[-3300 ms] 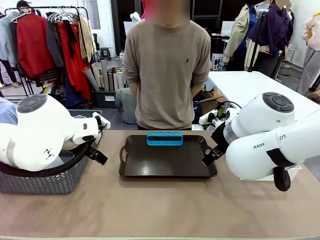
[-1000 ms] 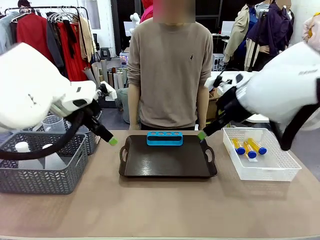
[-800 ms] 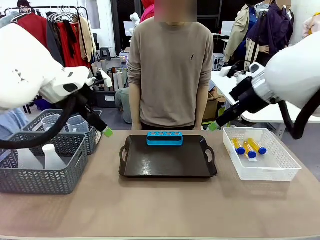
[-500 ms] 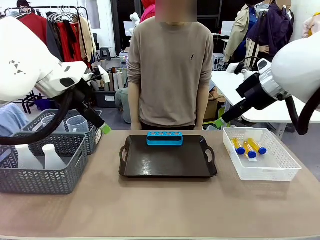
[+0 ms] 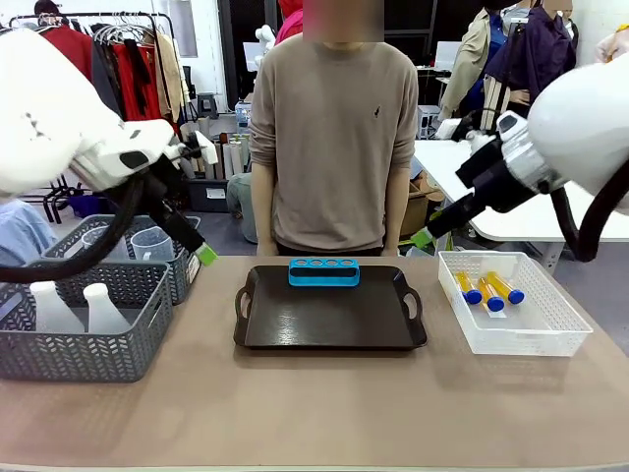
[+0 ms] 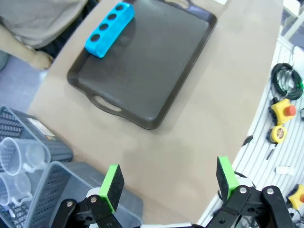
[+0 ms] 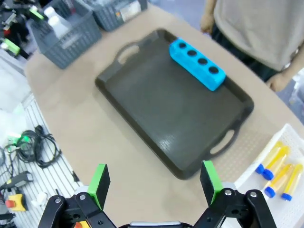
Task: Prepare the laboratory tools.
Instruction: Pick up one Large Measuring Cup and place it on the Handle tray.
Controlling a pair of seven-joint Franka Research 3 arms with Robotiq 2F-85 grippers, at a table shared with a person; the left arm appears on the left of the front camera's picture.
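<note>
Tan table bears a dark tray; raised either side of it, left gripper and right gripper stand wide open, empty. Amber tubes lie in a white basket right of the tray; beakers and flasks in grey baskets left of it.

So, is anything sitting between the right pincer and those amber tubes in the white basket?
Nothing visible does. The right pincer hangs open in the air, off the far left corner of the white basket. The four amber tubes lie uncovered in the open-topped basket. Only its low wall lies between them.
</note>
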